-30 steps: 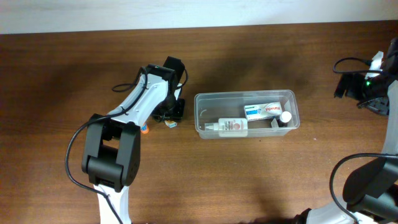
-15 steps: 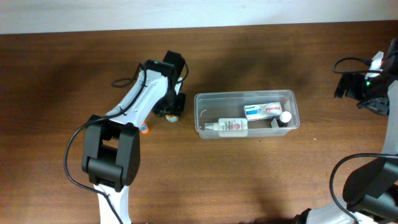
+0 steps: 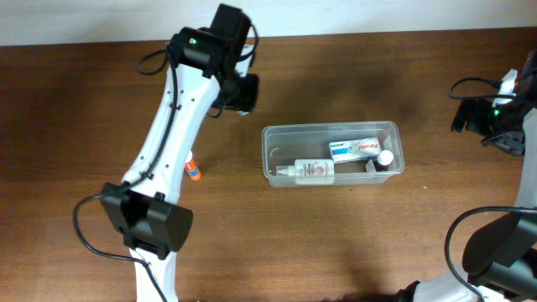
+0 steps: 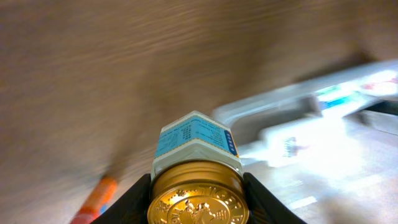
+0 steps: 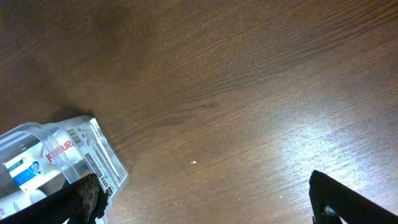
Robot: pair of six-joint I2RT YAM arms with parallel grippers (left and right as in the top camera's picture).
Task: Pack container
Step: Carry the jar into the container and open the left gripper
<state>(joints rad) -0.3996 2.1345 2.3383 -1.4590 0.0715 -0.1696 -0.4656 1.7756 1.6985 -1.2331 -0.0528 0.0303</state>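
Observation:
The clear plastic container (image 3: pixel 270 143) sits mid-table and holds a white bottle (image 3: pixel 312 170), a blue-and-white box (image 3: pixel 357 150) and a small white-capped bottle (image 3: pixel 384 157). My left gripper (image 3: pixel 239 92) is raised above the table, up and left of the container. In the left wrist view it (image 4: pixel 198 196) is shut on a small jar with a gold lid and blue-white label (image 4: pixel 196 158), with the container (image 4: pixel 267 109) blurred beyond. My right gripper (image 3: pixel 478 117) is far right; in the right wrist view it (image 5: pixel 205 205) is open and empty, and the container's end (image 5: pixel 93 146) shows.
An orange tube (image 3: pixel 193 170) lies on the wooden table left of the container, beside the left arm; it also shows in the left wrist view (image 4: pixel 96 198). Cables trail at the right arm near the table's right edge.
My left gripper closed on the small jar beside the container's left end and lifted it up and toward the back of the table. The right arm has not moved.

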